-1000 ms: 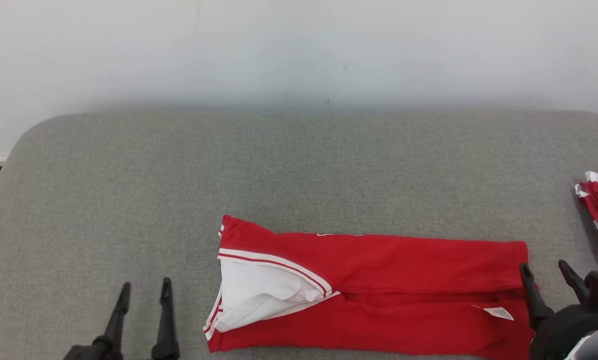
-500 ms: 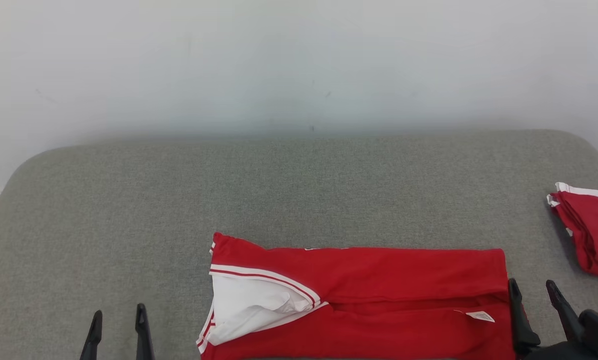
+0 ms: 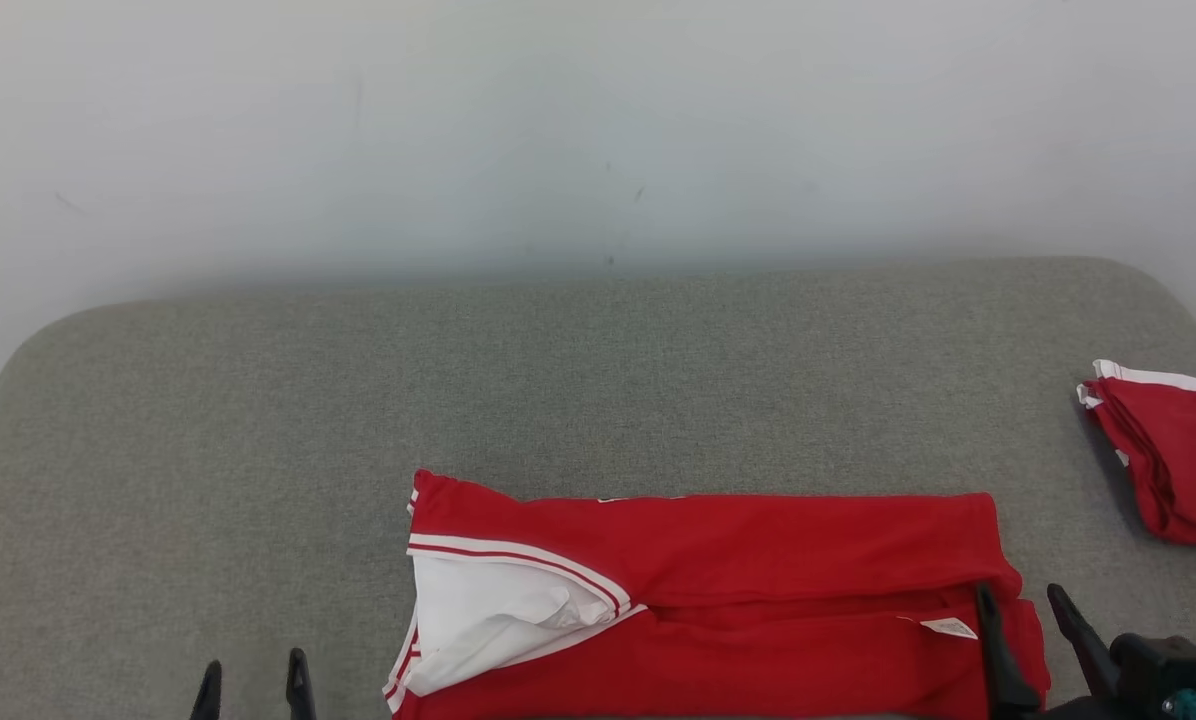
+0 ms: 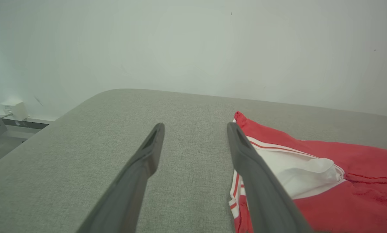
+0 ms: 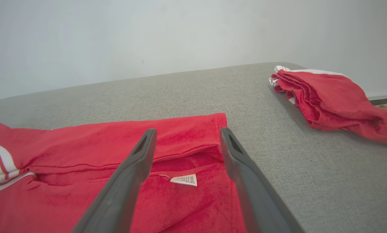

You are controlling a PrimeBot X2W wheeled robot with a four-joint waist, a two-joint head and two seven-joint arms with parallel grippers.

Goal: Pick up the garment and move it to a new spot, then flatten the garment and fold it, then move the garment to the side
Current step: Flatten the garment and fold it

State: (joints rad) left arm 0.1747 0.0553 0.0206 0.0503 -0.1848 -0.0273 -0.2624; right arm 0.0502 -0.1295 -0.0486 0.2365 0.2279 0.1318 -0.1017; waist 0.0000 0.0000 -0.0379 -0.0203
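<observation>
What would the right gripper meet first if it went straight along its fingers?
Probably the right end of the red garment, near its white label: the open right gripper points low over it. Past that hem lies grey cushion; depth is unclear.

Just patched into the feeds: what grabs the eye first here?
The long red garment folded along the near edge of the grey cushion, white inside showing at its left end. A second red bundle sits at the far right. The right claw hangs open at the garment's right end, near its white tag.
</observation>
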